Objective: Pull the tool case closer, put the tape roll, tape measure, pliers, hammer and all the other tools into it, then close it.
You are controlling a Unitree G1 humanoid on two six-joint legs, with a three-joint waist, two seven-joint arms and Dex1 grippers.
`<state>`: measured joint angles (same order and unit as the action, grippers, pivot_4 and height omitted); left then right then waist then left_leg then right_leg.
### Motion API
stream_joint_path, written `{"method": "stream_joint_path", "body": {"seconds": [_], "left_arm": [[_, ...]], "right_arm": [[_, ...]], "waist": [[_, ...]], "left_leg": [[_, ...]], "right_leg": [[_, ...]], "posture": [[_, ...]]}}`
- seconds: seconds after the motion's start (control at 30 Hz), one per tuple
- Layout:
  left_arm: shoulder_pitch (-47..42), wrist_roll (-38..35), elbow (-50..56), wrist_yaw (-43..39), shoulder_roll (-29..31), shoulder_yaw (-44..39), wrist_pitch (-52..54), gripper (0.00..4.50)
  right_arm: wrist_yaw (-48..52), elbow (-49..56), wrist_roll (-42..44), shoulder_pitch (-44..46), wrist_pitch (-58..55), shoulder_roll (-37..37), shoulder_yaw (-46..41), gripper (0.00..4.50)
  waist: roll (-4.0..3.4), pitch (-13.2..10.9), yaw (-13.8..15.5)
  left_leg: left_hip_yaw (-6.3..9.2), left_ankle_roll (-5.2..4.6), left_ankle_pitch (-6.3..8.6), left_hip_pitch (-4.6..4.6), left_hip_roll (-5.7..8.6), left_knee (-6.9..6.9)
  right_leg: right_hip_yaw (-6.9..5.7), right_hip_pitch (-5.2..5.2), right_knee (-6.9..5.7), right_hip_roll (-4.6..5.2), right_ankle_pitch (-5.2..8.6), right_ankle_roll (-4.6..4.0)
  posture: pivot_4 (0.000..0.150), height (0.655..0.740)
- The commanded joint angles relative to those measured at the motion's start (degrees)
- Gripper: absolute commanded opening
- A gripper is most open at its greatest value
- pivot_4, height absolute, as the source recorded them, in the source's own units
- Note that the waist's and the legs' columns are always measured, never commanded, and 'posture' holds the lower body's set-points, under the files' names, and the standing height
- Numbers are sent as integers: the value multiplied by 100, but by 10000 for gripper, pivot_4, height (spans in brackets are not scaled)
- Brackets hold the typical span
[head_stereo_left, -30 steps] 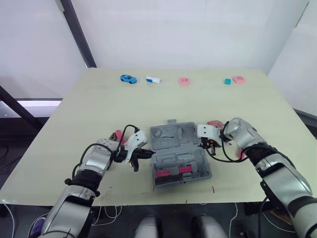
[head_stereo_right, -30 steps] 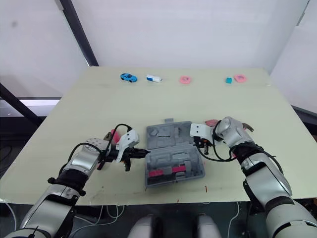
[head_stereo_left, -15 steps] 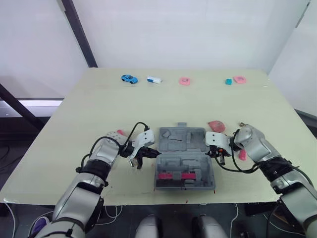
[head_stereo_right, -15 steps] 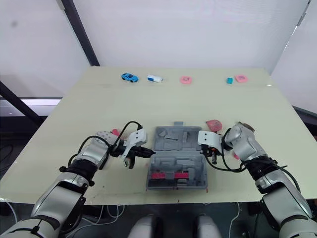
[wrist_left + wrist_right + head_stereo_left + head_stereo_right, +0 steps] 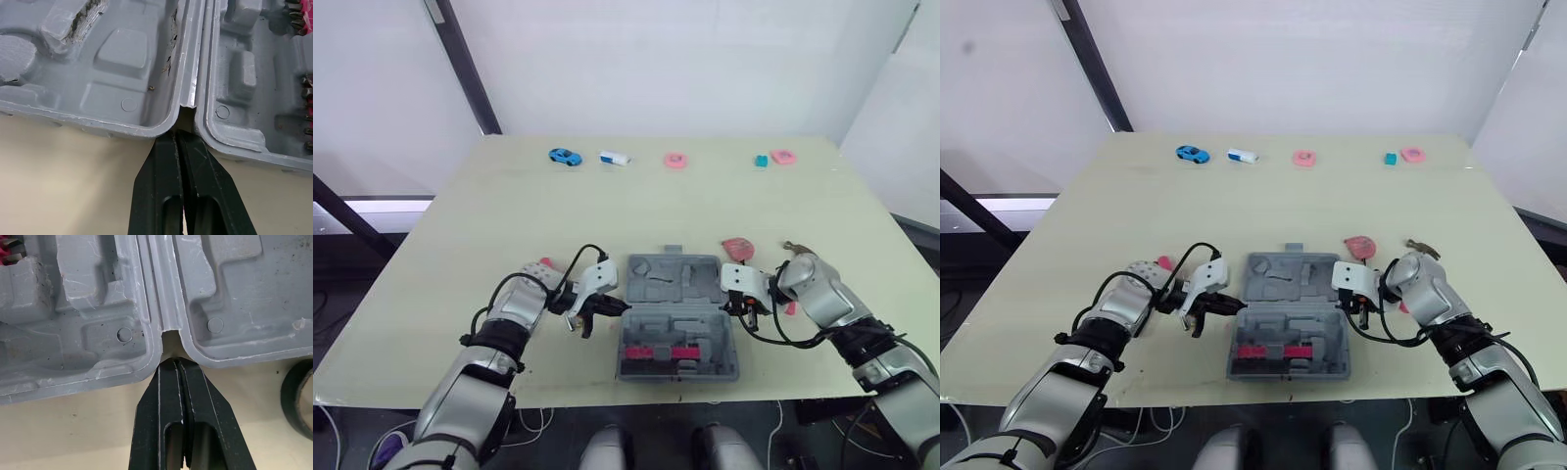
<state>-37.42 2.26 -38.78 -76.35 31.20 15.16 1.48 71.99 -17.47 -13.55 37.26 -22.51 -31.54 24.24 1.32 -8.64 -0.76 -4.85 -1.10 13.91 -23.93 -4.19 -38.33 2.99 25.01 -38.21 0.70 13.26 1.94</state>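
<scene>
Five small things line the far edge of the worktop (image 5: 509, 215), well beyond the tool case (image 5: 677, 318): a blue toy car (image 5: 565, 156), a white and blue piece (image 5: 614, 158), a pink ring (image 5: 675, 160), a teal block (image 5: 762, 161) and a second pink ring (image 5: 783, 156). Nearer, a reddish-pink object (image 5: 737, 245) lies just beyond the case's far right corner. A small dark tool (image 5: 1422, 247) sits further to the case's right; its kind is too small to tell. A pink item (image 5: 545, 264) lies left of the case, partly covered by the left arm. The right wrist view catches part of a black tape roll (image 5: 299, 401) on the worktop just beside the case's right side.

The case lies open and flat near the front of the worktop, its two grey moulded halves joined by a hinge across the middle. The far half has a handle tab and empty recesses, one with cracked, torn plastic. The near half carries pink strips of bits.

The left end effector (image 5: 177, 139) has its fingers pressed together, with its tip at the hinge notch on the case's left side. The right end effector (image 5: 176, 367) is likewise pinched closed, with its tip at the hinge notch on the case's right side.
</scene>
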Motion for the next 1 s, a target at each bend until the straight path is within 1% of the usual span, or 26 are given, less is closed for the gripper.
{"method": "stream_joint_path", "body": {"seconds": [0.03, 0.57, 1.0], "left_arm": [[147, -39, 242, -100, 21, 49, 75, 1283], [488, -145, 594, -121, 285, 5, 224, 1283], [770, -210, 1058, -94, 308, 19, 454, 1283]], "right_arm": [[84, 218, 108, -106, -78, 39, 120, 0], [64, 555, 168, -285, -287, 33, 150, 0], [118, 780, 228, -418, -394, -126, 145, 0]], "waist": [[0, 0, -3], [0, 0, -17], [0, 1, -3]], "left_leg": [[0, 0, 0, 0, 0, 0], [1, 0, 0, 4, -3, 0], [1, 0, 0, 4, -3, 0]], "right_leg": [[0, 0, 0, -1, 0, 0], [2, 0, -1, -6, 0, -1], [3, 0, -1, -6, 1, -1]], "posture": [[1500, 7400], [1500, 7400], [1500, 7400]]}}
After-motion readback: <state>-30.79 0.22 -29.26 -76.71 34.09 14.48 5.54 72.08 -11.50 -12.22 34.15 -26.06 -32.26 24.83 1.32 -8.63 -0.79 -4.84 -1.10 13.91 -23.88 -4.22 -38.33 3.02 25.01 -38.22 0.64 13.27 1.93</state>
